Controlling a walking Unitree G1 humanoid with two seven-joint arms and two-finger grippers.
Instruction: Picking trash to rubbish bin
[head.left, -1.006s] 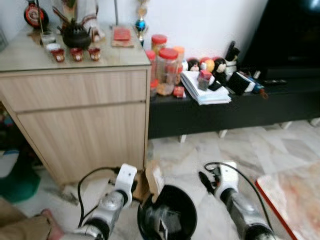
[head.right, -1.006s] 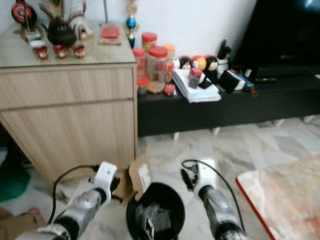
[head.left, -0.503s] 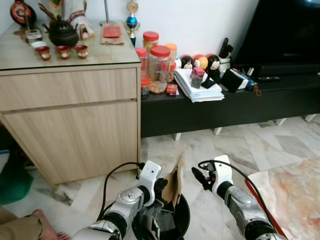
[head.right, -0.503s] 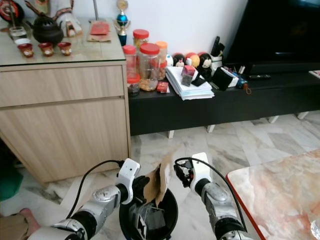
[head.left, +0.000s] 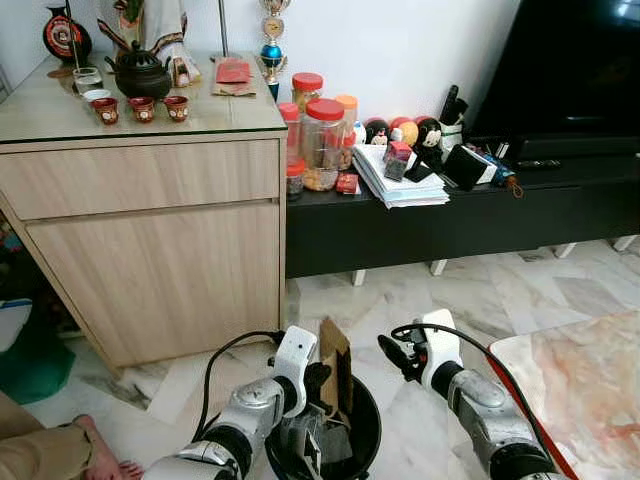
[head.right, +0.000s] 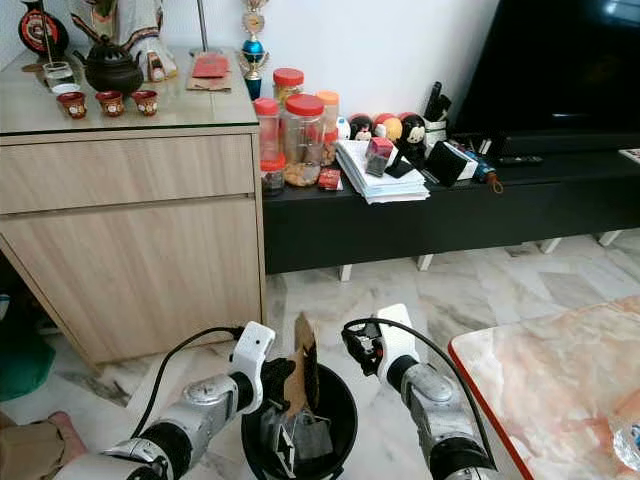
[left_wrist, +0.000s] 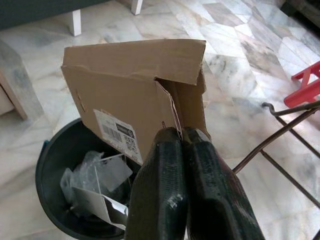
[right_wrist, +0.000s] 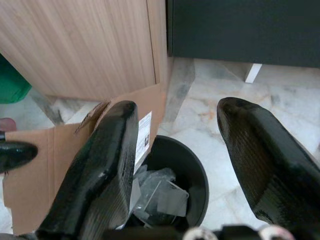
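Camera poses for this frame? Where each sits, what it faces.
Left and right eye: head stereo pair, looking forward-down at the black bin, wooden cabinet and both arms.
Left wrist: along the left tool, shut on the cardboard over the bin.
Right wrist: along the open right tool toward the bin.
All views share cardboard and bin.

The bin (head.left: 368, 440) sits on the floor between the two arms, with plastic scraps (left_wrist: 92, 180) inside. A cardboard piece (head.left: 336, 368) stands upright over it. Behind are a cabinet (head.left: 150, 240) at left and a low bench (head.left: 470, 215) at right.
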